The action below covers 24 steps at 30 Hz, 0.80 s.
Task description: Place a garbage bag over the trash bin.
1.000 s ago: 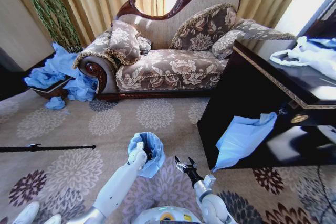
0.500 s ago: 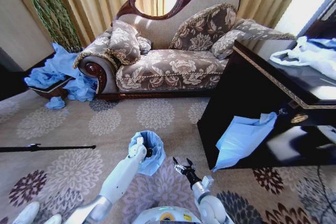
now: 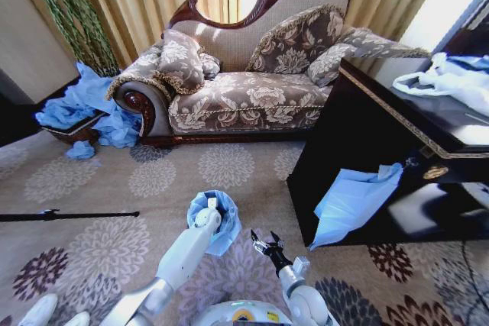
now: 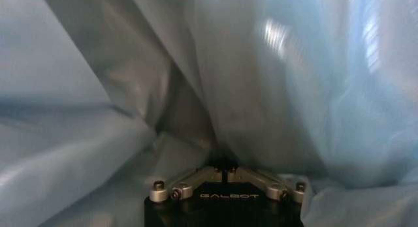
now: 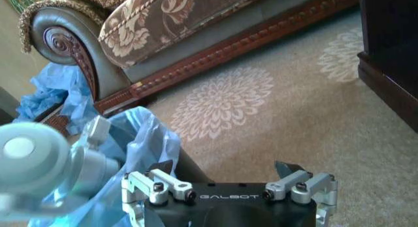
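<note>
1. Now the thin, wrinkly, light-blue plastic garbage bag [image 3: 216, 221] is draped over the small round black trash bin [image 5: 193, 169] on the patterned carpet [image 3: 137, 181], its film bunched around the bin's mouth.
2. Reaching down into that mouth, the left gripper [image 3: 210, 214] is surrounded by blue film; in the left wrist view the film [image 4: 274, 90] closes in right ahead of the fingertips, and its fingers are pressed together.
3. Just beside the bin, the right gripper [image 3: 265, 246] hovers with fingers [image 5: 288, 169] spread and nothing between them; the bag's loose skirt hangs near one fingertip.
4. Judging from this, the step in hand is seating the liner inside the bin.
5. To do it well, press the film down along the inner wall slowly, keep the fingertips off the rim so the light bin does not tip, and leave enough overhang outside for an even cuff.
</note>
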Motion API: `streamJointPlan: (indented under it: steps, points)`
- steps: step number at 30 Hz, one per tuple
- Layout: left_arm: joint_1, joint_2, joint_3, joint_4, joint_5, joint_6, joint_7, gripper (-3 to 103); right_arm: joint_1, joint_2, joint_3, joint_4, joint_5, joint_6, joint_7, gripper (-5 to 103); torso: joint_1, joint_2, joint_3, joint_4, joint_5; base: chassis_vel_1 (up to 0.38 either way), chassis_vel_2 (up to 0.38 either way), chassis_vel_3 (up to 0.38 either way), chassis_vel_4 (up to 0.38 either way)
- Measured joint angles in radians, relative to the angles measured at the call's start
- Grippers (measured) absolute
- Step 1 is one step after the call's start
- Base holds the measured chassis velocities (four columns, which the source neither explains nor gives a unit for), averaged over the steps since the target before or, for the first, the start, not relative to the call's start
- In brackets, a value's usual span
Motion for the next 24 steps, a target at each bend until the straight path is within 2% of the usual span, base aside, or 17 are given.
streamJointPlan:
  steps: [8,18,24]
  points:
    - [0.04,0.015,-0.003,-0.018,-0.005,0.001,-0.028,0,0.002,0.0,0.002,-0.004,0.001,0.002,-0.001,100,0.0,0.0,0.0,0.0,-0.0002,0.0,0.0,0.0,0.0]
    - [-0.022,-0.013,-0.035,0.039,0.002,-0.067,-0.06,0,0.002,0.0,0.0,-0.011,-0.001,0.004,-0.006,100,0.0,0.0,0.0,-0.0001,-0.0002,0.0,0.0,0.0,0.0]
    - [-0.034,-0.018,-0.042,0.01,0.011,-0.084,-0.063,0,-0.002,-0.001,0.0,-0.008,-0.005,0.004,-0.008,100,0.0,0.0,0.0,0.0,-0.0002,0.0,0.0,0.0,0.0]
